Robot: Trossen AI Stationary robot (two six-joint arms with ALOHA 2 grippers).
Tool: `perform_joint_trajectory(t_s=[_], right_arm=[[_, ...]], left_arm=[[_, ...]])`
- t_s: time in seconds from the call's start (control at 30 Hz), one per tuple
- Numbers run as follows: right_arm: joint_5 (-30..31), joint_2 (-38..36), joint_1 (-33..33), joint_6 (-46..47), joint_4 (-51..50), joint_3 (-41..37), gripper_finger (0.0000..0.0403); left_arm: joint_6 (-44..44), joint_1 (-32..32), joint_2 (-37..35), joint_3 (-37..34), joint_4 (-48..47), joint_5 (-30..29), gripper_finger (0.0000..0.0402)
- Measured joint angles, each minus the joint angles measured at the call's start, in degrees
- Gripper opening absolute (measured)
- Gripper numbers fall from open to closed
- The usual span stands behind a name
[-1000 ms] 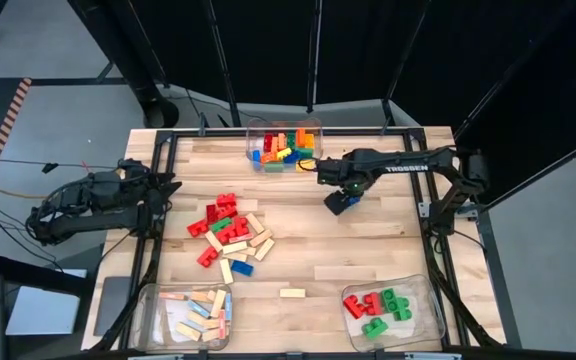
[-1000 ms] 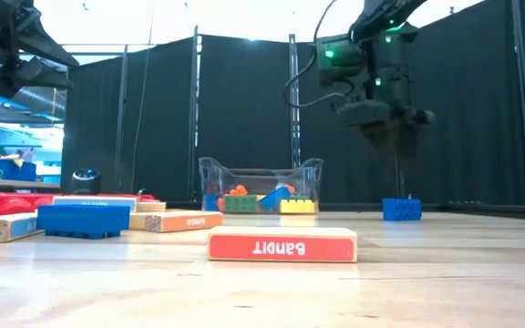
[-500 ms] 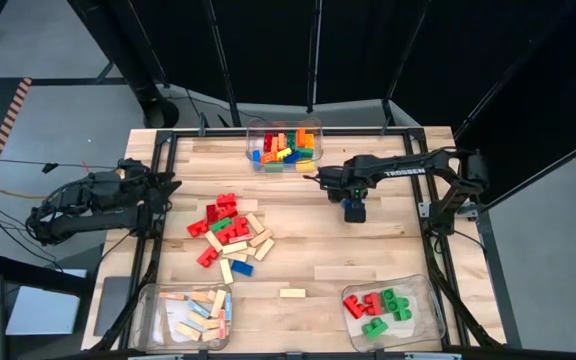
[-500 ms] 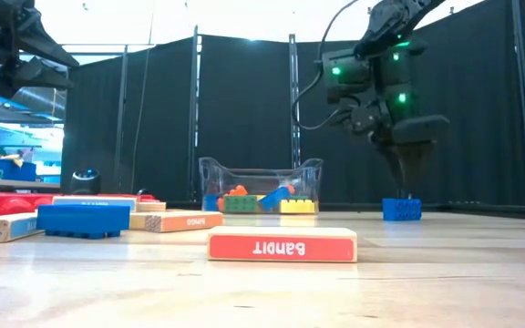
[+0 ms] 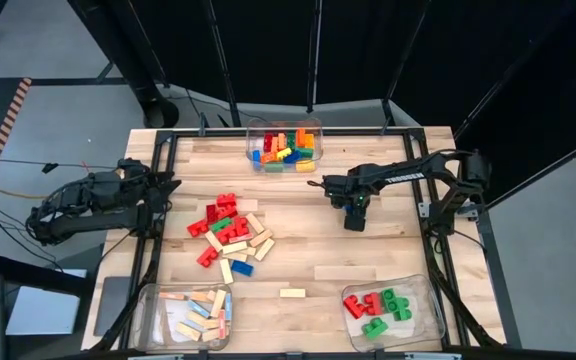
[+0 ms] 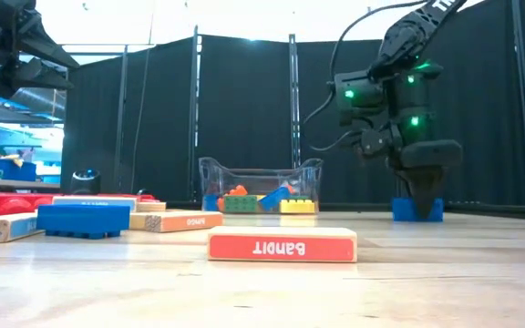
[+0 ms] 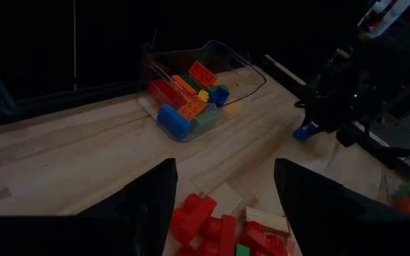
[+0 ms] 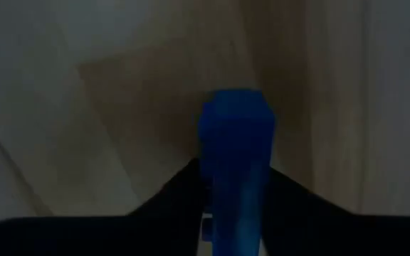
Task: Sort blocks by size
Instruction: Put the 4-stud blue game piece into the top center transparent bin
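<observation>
A small blue studded block (image 6: 417, 210) rests on the table's far right part, with my right gripper (image 6: 424, 195) come down on it from above and shut on it; the right wrist view shows the block (image 8: 235, 142) between the two dark fingers. A pile of red, green, blue and pale wooden blocks (image 5: 230, 232) lies left of the table's middle. One wooden bar (image 5: 292, 293) lies alone toward the near edge. My left gripper (image 7: 225, 206) waits open over the table's left edge. My right gripper pinches the blue block between its two fingers, one on each of two opposite sides (image 8: 212, 181). The fingers (image 6: 427, 187) point straight down from above. The block sits upright with its underside on the table.
A clear bin (image 5: 284, 146) of mixed coloured bricks stands at the far edge. A bin (image 5: 190, 312) of wooden bars is at the near left, and a bin (image 5: 392, 310) of red and green bricks at the near right. Bare wood lies between the pile and my right gripper.
My right gripper has come down and a little toward the table's near right, rolling about its own axis, until its fingers took hold of the blue block. The block remains on the table.
</observation>
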Motion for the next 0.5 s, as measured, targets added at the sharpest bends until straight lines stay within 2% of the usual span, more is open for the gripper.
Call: perform_joint_trajectory(t_s=[0.13,0.3,0.37,0.5], right_arm=[[-3.6,0.1,1.0,6.2,1.8,2.3,0.0104],[-3.2,0.1,2.5,12.4,9.8,12.0,0.0104],[0.8,0.1,2.5,13.5,15.3,16.9,0.0104],[16.4,0.0,-0.6,14.4,25.8,24.5,0.0104]], left_arm=[[0.0,0.0,0.0,0.0,0.0,0.0,0.0245],[0.0,0.0,0.0,0.0,0.0,0.0,0.0245],[0.0,0.0,0.0,0.0,0.0,0.0,0.0245],[0.0,0.0,0.0,0.0,0.0,0.0,0.0245]])
